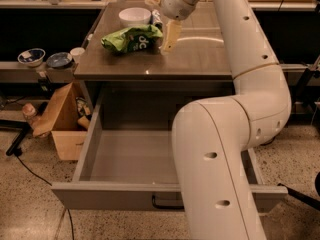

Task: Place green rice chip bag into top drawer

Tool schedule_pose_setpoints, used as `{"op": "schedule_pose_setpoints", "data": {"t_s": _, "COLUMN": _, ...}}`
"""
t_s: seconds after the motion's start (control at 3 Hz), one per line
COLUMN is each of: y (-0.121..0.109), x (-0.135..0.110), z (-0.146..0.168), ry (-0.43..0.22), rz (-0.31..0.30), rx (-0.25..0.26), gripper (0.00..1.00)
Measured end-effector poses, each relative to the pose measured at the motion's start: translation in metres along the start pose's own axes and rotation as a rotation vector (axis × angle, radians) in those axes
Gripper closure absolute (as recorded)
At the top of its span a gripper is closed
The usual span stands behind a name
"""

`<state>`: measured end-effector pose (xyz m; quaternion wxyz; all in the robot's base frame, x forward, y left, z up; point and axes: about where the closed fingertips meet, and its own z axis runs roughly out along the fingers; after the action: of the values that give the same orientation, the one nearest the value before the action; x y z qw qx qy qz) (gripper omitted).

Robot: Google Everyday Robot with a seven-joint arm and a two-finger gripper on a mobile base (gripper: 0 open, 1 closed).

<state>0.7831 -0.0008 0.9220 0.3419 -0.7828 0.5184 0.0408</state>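
Note:
The green rice chip bag lies crinkled on the countertop, left of centre, in front of a white bowl. My gripper hangs over the counter just right of the bag, its pale fingers pointing down close to the bag's right end. The top drawer is pulled wide open below the counter, its inside bare, with its front panel and dark bar handle toward the camera. My arm hides the drawer's right part.
A small can stands behind the bag beside the bowl. An open brown cardboard box sits on the floor left of the drawer. Bowls and a cup rest on a low shelf at left.

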Motion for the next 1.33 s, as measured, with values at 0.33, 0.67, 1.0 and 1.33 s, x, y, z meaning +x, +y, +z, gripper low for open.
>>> {"op": "schedule_pose_setpoints", "data": {"t_s": 0.33, "y": -0.008, "x": 0.007, "z": 0.018, "ry": 0.000, "rz": -0.010, "rx": 0.024, "gripper": 0.00}}
{"op": "schedule_pose_setpoints", "data": {"t_s": 0.67, "y": -0.015, "x": 0.018, "z": 0.032, "ry": 0.015, "rz": -0.027, "rx": 0.046, "gripper": 0.00}}
{"op": "schedule_pose_setpoints", "data": {"t_s": 1.0, "y": -0.034, "x": 0.027, "z": 0.048, "ry": 0.043, "rz": -0.079, "rx": 0.110, "gripper": 0.00}}
{"op": "schedule_pose_setpoints", "data": {"t_s": 1.33, "y": -0.047, "x": 0.030, "z": 0.074, "ry": 0.043, "rz": -0.146, "rx": 0.148, "gripper": 0.00}}
